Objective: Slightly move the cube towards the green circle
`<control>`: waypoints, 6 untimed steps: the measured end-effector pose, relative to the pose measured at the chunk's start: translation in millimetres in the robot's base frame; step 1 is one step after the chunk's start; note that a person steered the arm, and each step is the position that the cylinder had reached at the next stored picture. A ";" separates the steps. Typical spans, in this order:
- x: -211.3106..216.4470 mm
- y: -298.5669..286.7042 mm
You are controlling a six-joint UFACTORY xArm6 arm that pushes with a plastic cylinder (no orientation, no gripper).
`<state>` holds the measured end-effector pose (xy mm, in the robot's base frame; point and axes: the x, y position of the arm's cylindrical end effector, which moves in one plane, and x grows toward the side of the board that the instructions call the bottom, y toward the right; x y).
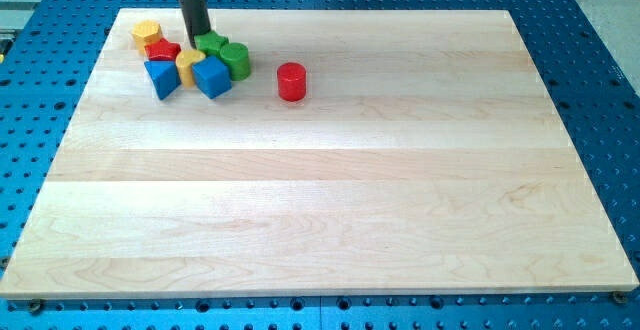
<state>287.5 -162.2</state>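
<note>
Blue cube [212,76] sits in the cluster at the view's top left of the wooden board [330,190], touching the green circle [236,60] on its right, while the clawless rod's tip [202,36], holding nothing, apparently is down near the board behind a green block [211,42].

blue cube [212,76] | green cylinder [236,60] | red cylinder [291,81]

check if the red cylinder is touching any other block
No, the red cylinder stands alone with bare board around it, clear to the view's right of the green cylinder and the clustered blocks.
</note>
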 end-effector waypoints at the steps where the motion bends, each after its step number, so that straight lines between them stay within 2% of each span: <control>1: -6.2 3.9; 2: 44.2 -5.5; 3: 98.1 30.6; 4: 120.7 41.2; 5: 156.8 78.0; 6: 130.7 83.8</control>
